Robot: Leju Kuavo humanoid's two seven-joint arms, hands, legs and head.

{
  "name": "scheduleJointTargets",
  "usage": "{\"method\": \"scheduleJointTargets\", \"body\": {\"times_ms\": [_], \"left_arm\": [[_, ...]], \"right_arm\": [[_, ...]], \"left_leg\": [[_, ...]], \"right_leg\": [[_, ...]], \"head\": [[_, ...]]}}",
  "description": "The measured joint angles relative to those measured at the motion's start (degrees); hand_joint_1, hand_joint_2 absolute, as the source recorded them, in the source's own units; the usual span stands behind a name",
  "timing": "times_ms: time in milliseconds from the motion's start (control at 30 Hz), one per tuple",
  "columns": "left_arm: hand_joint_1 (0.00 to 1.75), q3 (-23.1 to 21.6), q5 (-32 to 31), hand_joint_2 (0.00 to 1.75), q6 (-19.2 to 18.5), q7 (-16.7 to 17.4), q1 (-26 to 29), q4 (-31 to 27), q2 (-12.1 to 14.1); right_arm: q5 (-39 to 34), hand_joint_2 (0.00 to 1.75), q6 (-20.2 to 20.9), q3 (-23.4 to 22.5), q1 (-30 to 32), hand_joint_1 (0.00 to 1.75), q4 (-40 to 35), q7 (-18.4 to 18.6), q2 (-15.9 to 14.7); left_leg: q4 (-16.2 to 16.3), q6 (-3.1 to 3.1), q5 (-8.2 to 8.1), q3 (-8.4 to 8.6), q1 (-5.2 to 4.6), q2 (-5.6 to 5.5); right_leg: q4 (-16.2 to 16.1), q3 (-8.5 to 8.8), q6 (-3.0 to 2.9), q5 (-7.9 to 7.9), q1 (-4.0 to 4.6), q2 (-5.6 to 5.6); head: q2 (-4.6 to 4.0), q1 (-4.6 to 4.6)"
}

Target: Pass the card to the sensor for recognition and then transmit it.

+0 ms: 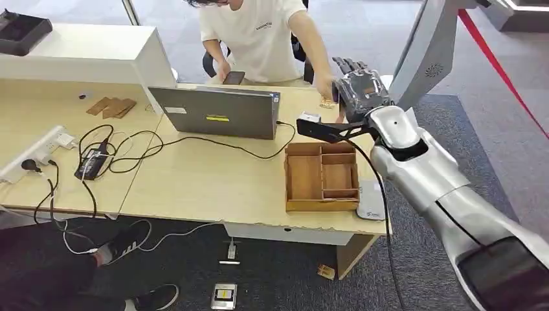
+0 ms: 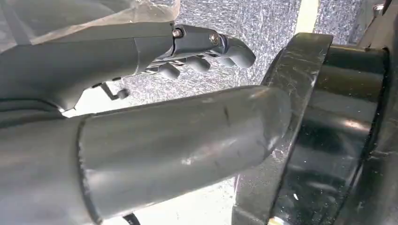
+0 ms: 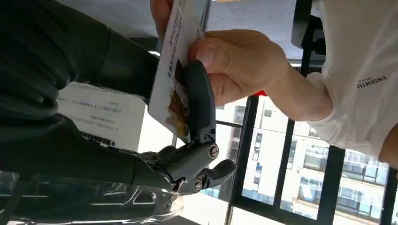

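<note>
At the upper right of the head view, the robot's right hand (image 1: 360,91) is raised above the far right corner of the pale wooden bench (image 1: 194,181), fingers pointing up, next to the arm of a person in a white T-shirt (image 1: 259,39) seated behind the bench. In the right wrist view, the white printed card (image 3: 174,70) stands near the top centre of the frame, pinched between the thick grey thumb and a dark finger (image 3: 199,101) of the right hand; the person's hand (image 3: 234,65) grips the same card from the other side, thumb pressed on its face. Both hands touch the card at once.

Centre right of the head view, an open wooden tray with compartments (image 1: 322,177) sits on the bench near its front edge, with a small white device (image 1: 371,202) just beside it at the right. A grey laptop (image 1: 220,111) stands at upper centre, black cables trailing to its left.

In the left wrist view, the left hand (image 2: 197,51) lies at upper centre over grey speckled carpet, fingers open with nothing in them.
</note>
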Motion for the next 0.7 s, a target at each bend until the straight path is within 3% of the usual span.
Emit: {"method": "scheduleJointTargets", "body": {"times_ms": [33, 100, 567, 700], "left_arm": [[0.0, 0.0, 0.0, 0.0, 0.0, 0.0, 0.0, 0.0, 0.0], [0.0, 0.0, 0.0, 0.0, 0.0, -0.1, 0.0, 0.0, 0.0], [0.0, 0.0, 0.2, 0.0, 0.0, 0.2, 0.1, 0.0, 0.0], [0.0, 0.0, 1.0, 0.0, 0.0, 0.3, 0.6, 0.0, 0.0]], "right_arm": [[0.2, 1.75, 0.0, 0.2, -0.2, 1.57, 0.9, 0.1, 0.2], [0.4, 1.75, -0.2, 0.8, -0.6, 0.0, 2.7, 0.1, 0.9], [1.3, 1.75, -4.2, 2.5, -0.9, 0.0, 7.7, 0.9, 1.8], [-2.1, 1.75, -8.3, 1.7, -0.9, 0.0, 7.9, -1.0, 1.9]], "left_leg": [[0.0, 0.0, 0.0, 0.0, 0.0, -0.01], [0.0, 0.0, 0.0, -0.01, 0.0, -0.01], [0.0, 0.0, 0.0, 0.01, 0.0, 0.01], [0.0, 0.0, 0.0, 0.03, 0.0, 0.02]], "right_leg": [[0.0, 0.0, 0.0, 0.0, 0.0, 0.0], [0.0, 0.0, 0.0, 0.0, 0.01, 0.0], [0.0, 0.0, -0.01, 0.02, 0.01, 0.0], [0.0, 0.01, -0.02, 0.02, 0.01, 0.01]], "head": [[0.0, 0.02], [0.0, 0.0], [0.0, 0.02], [0.0, 0.0]]}}
